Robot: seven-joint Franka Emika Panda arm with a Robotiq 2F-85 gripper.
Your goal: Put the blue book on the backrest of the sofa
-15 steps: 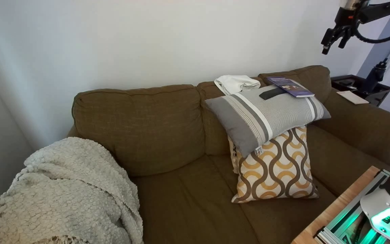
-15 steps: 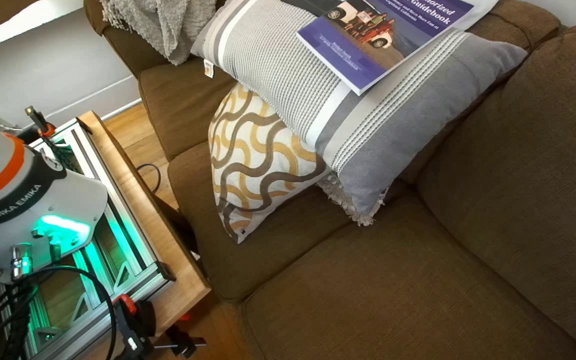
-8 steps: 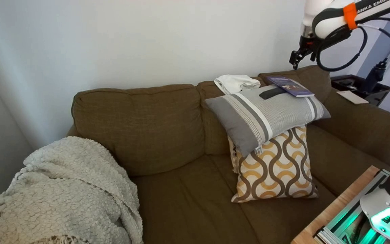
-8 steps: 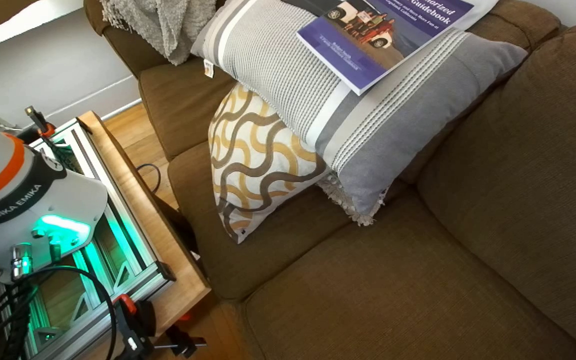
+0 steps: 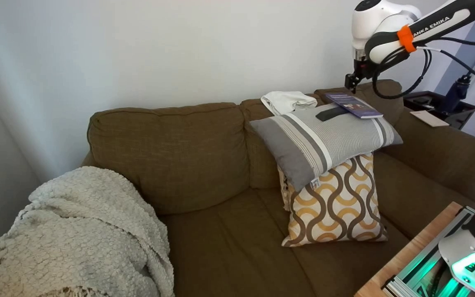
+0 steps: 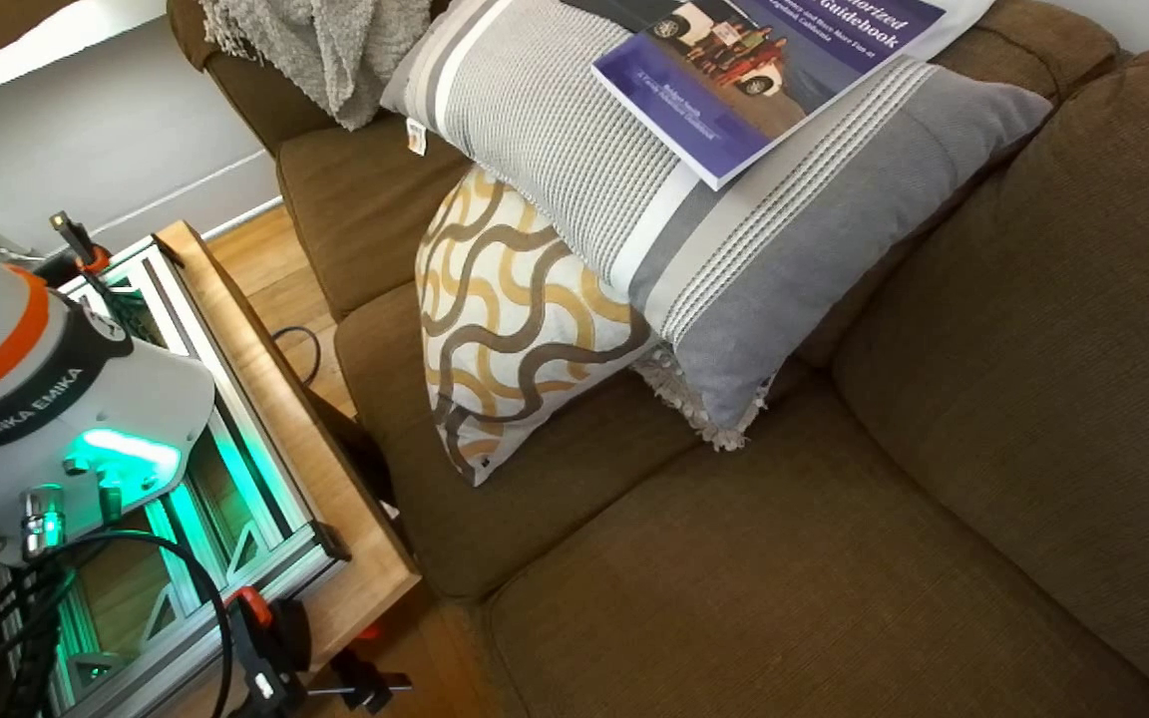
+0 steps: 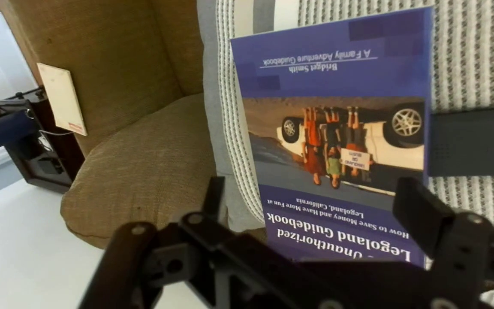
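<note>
The blue book [image 5: 355, 105] lies flat on the grey striped cushion [image 5: 340, 134], near the sofa's back. Its blue-purple cover with a photo also shows in an exterior view [image 6: 744, 85], cut by the top edge, and in the wrist view [image 7: 337, 141]. The backrest of the sofa [image 5: 167, 156] is olive-brown and padded; part of it shows in an exterior view [image 6: 1053, 329]. My gripper [image 5: 357, 84] is above and behind the book, near the wall. In the wrist view my gripper [image 7: 315, 201] is open and empty, its fingers apart over the book's title end.
A dark flat object [image 5: 330, 113] lies on the cushion against the book. A white folded cloth [image 5: 289, 102] rests on the backrest top. A patterned cushion [image 5: 336, 202] props up the striped one. A fluffy blanket [image 5: 93, 235] covers the far end. A white card [image 5: 429, 118] lies on the armrest.
In an exterior view my gripper and arm have moved left and down, from over the armrest side to just above the book. The book and cushions have not moved.
</note>
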